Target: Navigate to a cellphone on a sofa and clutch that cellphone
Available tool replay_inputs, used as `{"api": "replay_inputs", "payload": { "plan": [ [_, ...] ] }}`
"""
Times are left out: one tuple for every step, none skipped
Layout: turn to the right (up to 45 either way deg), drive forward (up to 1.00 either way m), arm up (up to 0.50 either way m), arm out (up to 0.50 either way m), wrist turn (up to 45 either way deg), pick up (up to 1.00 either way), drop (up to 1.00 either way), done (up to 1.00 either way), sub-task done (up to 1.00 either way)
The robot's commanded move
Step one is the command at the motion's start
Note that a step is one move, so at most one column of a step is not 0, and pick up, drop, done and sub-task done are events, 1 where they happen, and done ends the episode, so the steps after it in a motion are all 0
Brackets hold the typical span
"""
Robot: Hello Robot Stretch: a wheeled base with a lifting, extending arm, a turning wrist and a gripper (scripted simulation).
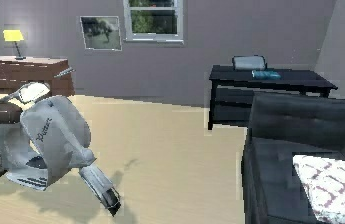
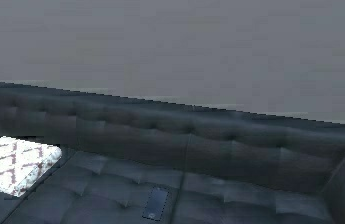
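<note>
Arm side view: one cellphone [image 2: 157, 204], a dark flat slab, lies face up on the seat cushion of one dark tufted sofa [image 2: 190, 135]. It sits near the lower edge, just left of the middle, with dark cushion on all sides of it. One white pillow [image 2: 15, 166] with a reddish-brown diamond pattern rests on the same seat at the left, well apart from the cellphone. The sofa's backrest runs across the view beneath a plain grey wall [image 2: 180, 50].

Forward view: the same sofa [image 1: 300, 125] occupies the right, with the pillow [image 1: 330, 186] on its seat at the lower right corner. Behind it stands one dark tabletop [image 1: 230, 76] carrying one flat teal item [image 1: 270, 73]; a grey chair back [image 1: 248, 62] rises behind. One grey scooter [image 1: 45, 140] stands on the light wood floor [image 1: 170, 140] at the left. Beyond it is one brown dresser [image 1: 25, 72] bearing one yellow lamp [image 1: 14, 40]. The far wall carries one picture [image 1: 100, 32] and one window [image 1: 155, 20].

The state of the claw cannot be told.
</note>
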Motion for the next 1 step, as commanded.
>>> {"api": "replay_inputs", "payload": {
  "plan": [
    [0.0, 0.00, 0.00, 0.26, 0.0, 0.00, 0.00, 0.00, 0.00]
  ]
}}
